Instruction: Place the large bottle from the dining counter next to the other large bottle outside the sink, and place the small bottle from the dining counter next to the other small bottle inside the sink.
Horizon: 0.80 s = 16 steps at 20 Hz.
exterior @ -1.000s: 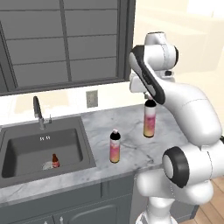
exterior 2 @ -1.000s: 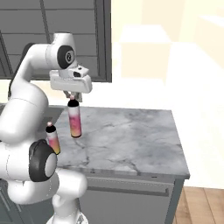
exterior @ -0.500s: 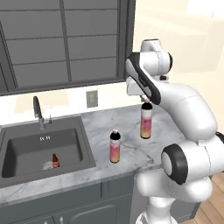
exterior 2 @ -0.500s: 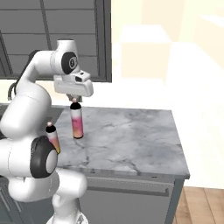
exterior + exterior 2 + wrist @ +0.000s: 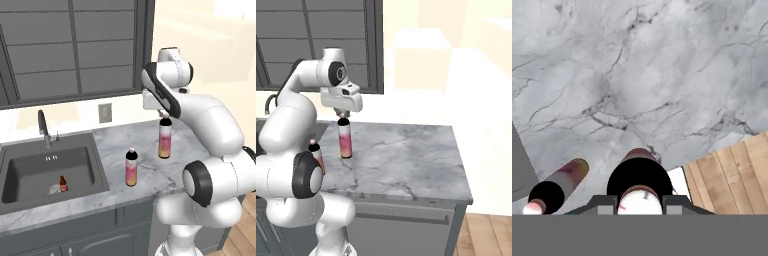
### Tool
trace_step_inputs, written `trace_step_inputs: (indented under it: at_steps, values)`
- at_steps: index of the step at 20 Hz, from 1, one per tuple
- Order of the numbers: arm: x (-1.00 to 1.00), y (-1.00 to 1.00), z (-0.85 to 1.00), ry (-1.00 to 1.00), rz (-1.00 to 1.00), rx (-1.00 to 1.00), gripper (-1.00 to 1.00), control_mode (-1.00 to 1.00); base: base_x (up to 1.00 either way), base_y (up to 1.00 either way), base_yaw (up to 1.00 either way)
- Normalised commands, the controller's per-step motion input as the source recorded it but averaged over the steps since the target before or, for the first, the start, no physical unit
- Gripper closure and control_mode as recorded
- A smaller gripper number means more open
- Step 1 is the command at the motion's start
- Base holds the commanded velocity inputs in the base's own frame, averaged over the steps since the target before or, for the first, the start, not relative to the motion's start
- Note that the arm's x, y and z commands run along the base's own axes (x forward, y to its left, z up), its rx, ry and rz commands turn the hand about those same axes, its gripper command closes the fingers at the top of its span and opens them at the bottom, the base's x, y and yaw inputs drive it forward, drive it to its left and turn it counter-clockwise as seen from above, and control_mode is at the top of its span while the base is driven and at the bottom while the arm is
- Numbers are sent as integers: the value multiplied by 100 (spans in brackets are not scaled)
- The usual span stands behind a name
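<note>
our arm is glossy white with rounded links, dark grey discs capping the joints, a boxy white hand, and small dark fingertips on the gripper.

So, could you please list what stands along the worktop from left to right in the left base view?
Faucet → small bottle in the sink → pink-orange bottle standing free → pink-orange bottle under the gripper.
</note>
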Motion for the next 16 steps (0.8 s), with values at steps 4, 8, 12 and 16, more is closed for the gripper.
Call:
trace_step_inputs:
  at_steps: [4,8,12,16]
  values:
    - [0,0,-40,0,-6,0,100,-100,0,0,0]
    - [0,0,-41,0,-6,0,100,-100,0,0,0]
    - [0,0,-37,0,-6,0,100,-100,0,0,0]
    - [0,0,-24,0,-7,0,100,-100,0,0,0]
